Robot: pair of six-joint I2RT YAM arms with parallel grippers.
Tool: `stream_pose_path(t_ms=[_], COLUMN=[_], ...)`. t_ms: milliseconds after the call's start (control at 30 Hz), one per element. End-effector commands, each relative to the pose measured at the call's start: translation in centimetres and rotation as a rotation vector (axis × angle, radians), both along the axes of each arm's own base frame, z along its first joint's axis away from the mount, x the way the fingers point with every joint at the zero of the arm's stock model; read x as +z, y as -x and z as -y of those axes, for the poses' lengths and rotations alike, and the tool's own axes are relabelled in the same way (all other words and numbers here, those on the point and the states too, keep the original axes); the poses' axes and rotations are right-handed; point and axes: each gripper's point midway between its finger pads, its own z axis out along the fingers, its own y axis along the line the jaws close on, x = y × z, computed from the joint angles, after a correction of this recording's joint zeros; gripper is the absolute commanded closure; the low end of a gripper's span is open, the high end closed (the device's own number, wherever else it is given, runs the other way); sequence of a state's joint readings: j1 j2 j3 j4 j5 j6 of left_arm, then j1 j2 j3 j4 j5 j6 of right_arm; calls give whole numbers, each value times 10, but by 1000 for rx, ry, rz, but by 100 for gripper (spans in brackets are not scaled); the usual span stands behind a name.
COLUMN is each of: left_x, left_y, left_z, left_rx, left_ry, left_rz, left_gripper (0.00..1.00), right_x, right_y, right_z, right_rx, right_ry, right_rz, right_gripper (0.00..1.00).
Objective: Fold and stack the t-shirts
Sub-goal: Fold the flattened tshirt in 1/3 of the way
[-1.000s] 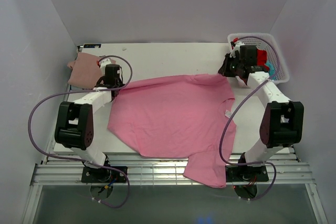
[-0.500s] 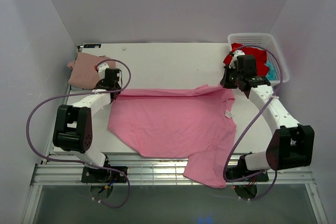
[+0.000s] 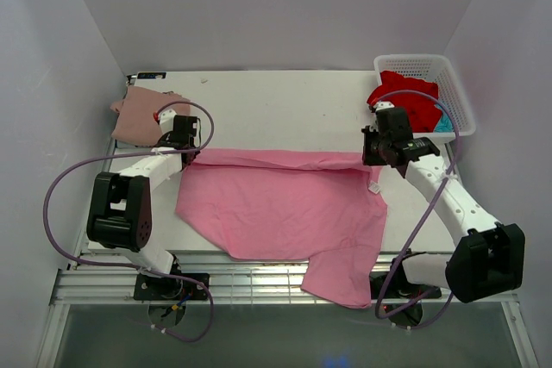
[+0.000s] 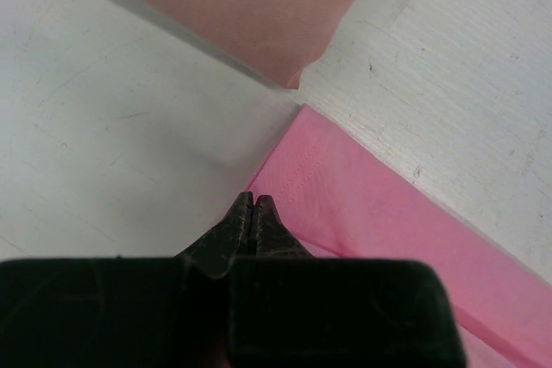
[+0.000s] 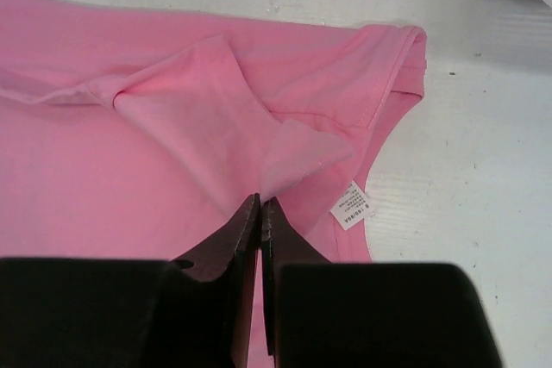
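Note:
A bright pink t-shirt lies spread on the white table, its far edge folded over towards the front. My left gripper is shut on the fold's left end; in the left wrist view its tips pinch the cloth's edge. My right gripper is shut on a raised pinch of the pink cloth near the white neck label. A folded dusty rose t-shirt lies at the back left, just beyond the left gripper.
A white latticed basket at the back right holds a red t-shirt and a teal one. A pink sleeve hangs over the table's slatted front edge. Walls close in on both sides.
Both grippers have moved towards the front with the shirt's far edge, laying it over the body. The right arm has drawn away from the basket, uncovering the red shirt.

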State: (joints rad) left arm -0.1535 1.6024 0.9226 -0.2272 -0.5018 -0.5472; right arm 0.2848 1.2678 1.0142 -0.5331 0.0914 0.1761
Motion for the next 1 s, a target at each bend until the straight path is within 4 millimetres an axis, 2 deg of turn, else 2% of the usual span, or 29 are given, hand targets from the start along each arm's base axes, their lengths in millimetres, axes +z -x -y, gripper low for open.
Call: stream_pose_path(t_ms=[0,133,300,367,433,533,567,633,767,800,867,900,967], left_x=[18,14,7,2,-1,-4,-3,6,30,37,49,53,64], left_y=[6,13,22,27,31,39,42,49,49,46,34,28,12], left_z=[-7,-8,-9,-9,-8,-10,-12,-19,-21,-19,-8,-1,19], left_rx=[35,37,42,39,38,70,86,123,150,145,108,79,17], left_ry=[-9,-8,-10,-11,-6,4,3,-12,5,19,72,87,142], left_rz=[42,31,3,-22,-42,-55,-53,-23,68,92,144,162,205], left_gripper=[100,100,100,85,56,45,45,45,55,63,73,84,96], right_x=[11,14,1,-6,-19,-33,-35,-34,-24,-20,-8,-3,4], right_y=[9,17,31,35,44,56,59,64,77,79,76,72,63], right_z=[7,9,12,14,15,17,18,18,11,10,12,12,6], right_rx=[-41,-50,-64,-72,-63,-65,-65,-71,-4,8,-9,-11,-1], right_ry=[25,44,74,88,103,132,142,162,143,142,149,145,120], right_rz=[28,18,-42,-64,-113,-184,-199,-215,-246,-244,-213,-191,-145], right_gripper=[92,92,92,92,92,92,91,85,70,66,62,59,57])
